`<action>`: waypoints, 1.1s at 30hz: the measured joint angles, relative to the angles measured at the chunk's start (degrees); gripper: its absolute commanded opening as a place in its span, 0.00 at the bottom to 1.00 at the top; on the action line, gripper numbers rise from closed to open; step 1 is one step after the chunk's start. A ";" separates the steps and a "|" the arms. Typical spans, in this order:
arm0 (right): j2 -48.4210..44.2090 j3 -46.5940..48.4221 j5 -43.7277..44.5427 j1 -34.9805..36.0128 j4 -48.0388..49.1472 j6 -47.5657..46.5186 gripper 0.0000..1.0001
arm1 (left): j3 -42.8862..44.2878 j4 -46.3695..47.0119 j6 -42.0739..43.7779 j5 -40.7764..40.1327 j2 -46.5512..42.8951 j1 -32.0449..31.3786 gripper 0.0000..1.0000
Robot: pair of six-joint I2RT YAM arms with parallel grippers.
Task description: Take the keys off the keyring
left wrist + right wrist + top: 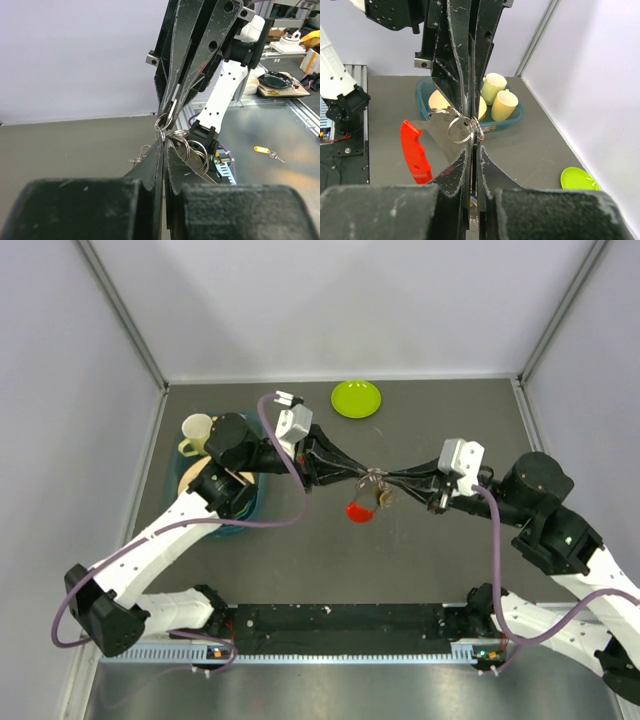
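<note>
The small silver keyring point(460, 130) hangs in mid-air over the table's middle, pinched from both sides. My left gripper point(366, 476) comes in from the left and is shut on the ring cluster point(161, 122). Facing it tip to tip, my right gripper point(388, 479) is shut on the same cluster. A key with a long red head point(357, 510) dangles below the meeting point; it is also in the right wrist view point(415, 152). A second, darker key point(383, 498) hangs beside it. Further thin rings point(189, 146) loop next to my left fingertips.
A teal basin point(247, 512) with pale yellow cups point(504, 106) stands at the left under the left arm. A lime-green dish point(356, 398) lies at the back centre. A yellow-tagged key point(261, 149) lies on the metal surface beyond the table's front edge.
</note>
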 measured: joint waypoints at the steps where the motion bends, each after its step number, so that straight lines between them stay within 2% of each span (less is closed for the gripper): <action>1: -0.13 -0.26 0.07 0.00 0.04 0.00 0.00 | -0.15 0.02 -0.24 -0.35 -0.20 0.00 0.00; 13: -0.39 -2.43 2.51 0.00 0.11 -0.07 0.00 | -2.69 2.97 -3.39 -3.41 -1.66 0.02 0.00; 33: 0.57 -2.80 3.78 0.02 -0.92 -0.13 0.00 | -3.87 4.00 -3.58 -5.79 -2.54 0.33 0.00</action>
